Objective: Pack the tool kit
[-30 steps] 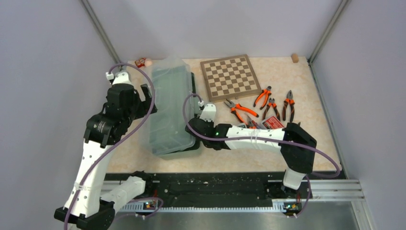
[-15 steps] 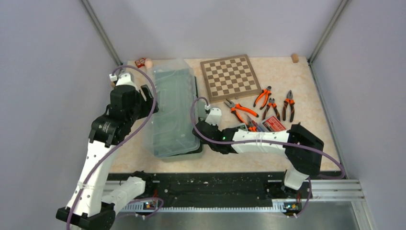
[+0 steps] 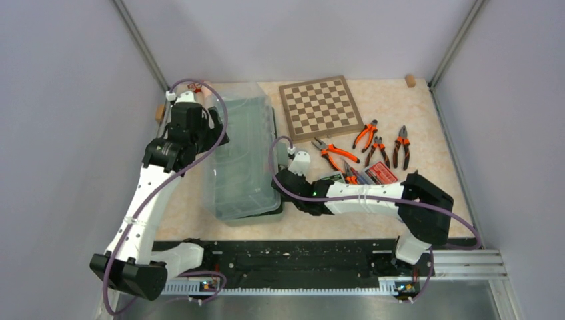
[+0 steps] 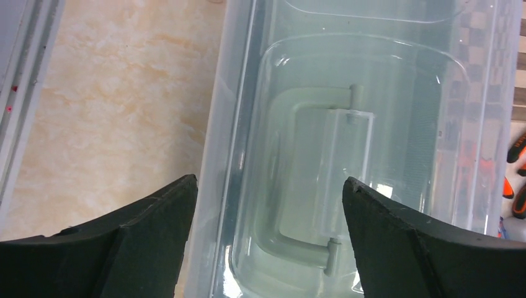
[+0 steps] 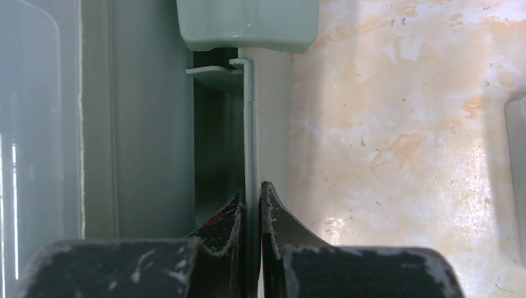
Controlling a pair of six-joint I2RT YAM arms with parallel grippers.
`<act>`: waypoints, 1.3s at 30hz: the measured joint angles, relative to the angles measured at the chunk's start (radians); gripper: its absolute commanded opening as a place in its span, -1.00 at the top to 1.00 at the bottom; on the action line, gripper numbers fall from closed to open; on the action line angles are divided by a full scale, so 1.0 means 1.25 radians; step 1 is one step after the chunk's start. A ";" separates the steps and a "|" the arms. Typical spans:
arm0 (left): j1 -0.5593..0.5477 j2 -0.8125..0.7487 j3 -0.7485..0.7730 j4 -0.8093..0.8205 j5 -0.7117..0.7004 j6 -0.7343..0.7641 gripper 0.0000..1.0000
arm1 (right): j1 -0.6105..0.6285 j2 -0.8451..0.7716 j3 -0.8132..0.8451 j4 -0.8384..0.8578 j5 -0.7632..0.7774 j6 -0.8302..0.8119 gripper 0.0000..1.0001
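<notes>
The sage-green toolbox (image 3: 274, 207) lies left of centre, its translucent lid (image 3: 243, 153) lying almost flat on it. My right gripper (image 3: 278, 181) is shut on the box's thin right rim (image 5: 250, 124), just below a green latch (image 5: 248, 25). My left gripper (image 4: 270, 186) is open and empty, hovering over the lid's left part above its handle (image 4: 322, 205); it also shows in the top view (image 3: 214, 130). Orange-handled pliers (image 3: 335, 151) (image 3: 365, 133) (image 3: 401, 145), screwdrivers (image 3: 353, 175) and a red bit case (image 3: 380, 172) lie on the table to the right.
The wooden chessboard (image 3: 320, 107) lies behind the pliers, next to the toolbox's far right corner. Small objects sit at the back wall, left (image 3: 195, 85) and right (image 3: 410, 80). The black rail (image 3: 286, 257) runs along the near edge.
The lid has stayed almost flat on the box. My left arm moved farther back over it. My right gripper kept hold of the rim.
</notes>
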 measured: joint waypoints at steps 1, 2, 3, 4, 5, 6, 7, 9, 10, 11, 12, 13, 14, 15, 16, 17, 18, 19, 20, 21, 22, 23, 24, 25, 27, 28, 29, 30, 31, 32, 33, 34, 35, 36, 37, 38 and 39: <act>0.000 0.000 0.000 0.000 -0.007 0.005 -0.85 | -0.001 0.000 0.000 0.001 -0.002 0.000 1.00; 0.000 0.002 0.000 -0.002 -0.013 0.009 -0.86 | -0.002 0.000 -0.001 0.001 -0.003 0.000 1.00; 0.000 0.004 0.000 -0.002 -0.020 0.011 -0.86 | -0.002 0.000 -0.001 0.001 -0.004 0.000 1.00; 0.000 0.009 0.000 -0.005 -0.028 0.016 -0.87 | -0.002 -0.001 -0.002 0.002 -0.004 0.000 1.00; 0.000 0.014 0.000 -0.008 -0.034 0.020 -0.87 | -0.002 -0.001 -0.002 0.003 -0.004 -0.001 1.00; 0.000 0.021 0.000 -0.011 -0.042 0.024 -0.87 | -0.002 -0.001 -0.003 0.005 -0.004 0.000 1.00; 0.000 0.027 0.000 -0.014 -0.048 0.027 -0.87 | -0.002 -0.002 -0.005 0.007 -0.005 0.000 1.00; 0.000 0.038 -0.001 -0.016 -0.055 0.031 -0.87 | -0.003 -0.002 -0.005 0.008 -0.006 0.000 1.00; 0.000 0.041 -0.001 -0.017 -0.056 0.033 -0.87 | -0.003 -0.002 -0.005 0.008 -0.006 0.000 1.00; 0.000 0.045 -0.002 -0.016 -0.058 0.035 -0.87 | -0.003 -0.002 -0.005 0.008 -0.007 0.000 1.00; 0.000 0.048 -0.002 -0.017 -0.060 0.037 -0.87 | -0.003 -0.002 -0.006 0.009 -0.007 0.000 1.00; 0.000 0.050 -0.004 -0.017 -0.062 0.039 -0.87 | -0.003 -0.002 -0.006 0.009 -0.007 0.000 1.00; 0.000 0.053 -0.004 -0.020 -0.067 0.041 -0.87 | -0.003 -0.002 -0.006 0.009 -0.007 0.000 1.00; 0.000 0.058 -0.005 -0.020 -0.074 0.043 -0.87 | -0.003 -0.002 -0.006 0.009 -0.007 0.000 1.00; 0.000 0.061 -0.005 -0.019 -0.084 0.043 -0.87 | -0.003 -0.003 -0.006 0.009 -0.007 0.000 1.00; 0.000 0.063 -0.005 -0.019 -0.095 0.045 -0.87 | -0.003 -0.003 -0.008 0.011 -0.007 0.000 1.00; 0.000 0.063 -0.005 -0.021 -0.110 0.047 -0.87 | -0.003 -0.004 -0.010 0.014 -0.008 0.000 1.00; 0.000 0.064 -0.005 -0.022 -0.117 0.048 -0.87 | -0.004 -0.005 -0.010 0.015 -0.009 0.001 1.00; 0.000 0.064 -0.005 -0.022 -0.128 0.050 -0.87 | -0.004 -0.005 -0.010 0.016 -0.009 0.001 1.00; -0.003 0.064 -0.004 -0.023 -0.142 0.053 -0.87 | -0.004 -0.006 -0.010 0.016 -0.009 0.000 1.00; -0.005 0.063 -0.004 -0.023 -0.150 0.056 -0.87 | -0.004 -0.006 -0.010 0.017 -0.009 0.000 1.00; -0.007 0.064 -0.002 -0.026 -0.163 0.060 -0.86 | -0.004 -0.006 -0.010 0.019 -0.009 0.000 1.00; -0.008 0.064 0.000 -0.030 -0.176 0.065 -0.86 | -0.004 -0.007 -0.010 0.020 -0.009 0.000 1.00; -0.009 0.064 0.003 -0.034 -0.191 0.069 -0.86 | -0.004 -0.008 -0.010 0.021 -0.009 0.000 1.00; -0.009 0.064 0.011 -0.045 -0.227 0.081 -0.85 | -0.004 -0.009 -0.010 0.021 -0.008 0.001 1.00; -0.009 0.064 0.016 -0.051 -0.247 0.089 -0.85 | -0.004 -0.009 -0.010 0.021 -0.006 0.000 1.00; -0.009 0.063 0.020 -0.057 -0.266 0.095 -0.85 | -0.004 -0.009 -0.010 0.021 -0.006 0.001 1.00; -0.009 0.063 0.026 -0.063 -0.286 0.104 -0.85 | -0.004 -0.010 -0.011 0.020 -0.005 0.001 1.00; -0.009 0.063 0.031 -0.067 -0.302 0.110 -0.85 | -0.004 -0.012 -0.011 0.021 -0.003 0.002 1.00; -0.009 0.063 0.037 -0.071 -0.321 0.118 -0.85 | -0.004 -0.014 -0.014 0.022 -0.001 0.003 1.00; -0.009 0.063 0.040 -0.073 -0.336 0.124 -0.85 | -0.004 -0.016 -0.017 0.022 0.000 0.004 1.00; -0.009 0.063 0.043 -0.075 -0.350 0.130 -0.85 | -0.004 -0.019 -0.020 0.023 0.001 0.004 1.00; -0.009 0.063 0.045 -0.075 -0.367 0.135 -0.85 | -0.004 -0.023 -0.021 0.020 0.002 0.005 1.00; -0.008 0.063 0.047 -0.076 -0.390 0.142 -0.85 | -0.004 -0.025 -0.021 0.019 0.002 0.005 1.00; -0.003 0.061 0.047 -0.078 -0.412 0.149 -0.85 | -0.004 -0.027 -0.021 0.015 0.001 0.005 1.00; 0.003 0.060 0.047 -0.081 -0.426 0.154 -0.85 | -0.004 -0.029 -0.021 0.008 0.002 0.005 1.00; 0.012 0.058 0.046 -0.082 -0.438 0.158 -0.85 | -0.004 -0.030 -0.023 0.003 0.002 0.005 1.00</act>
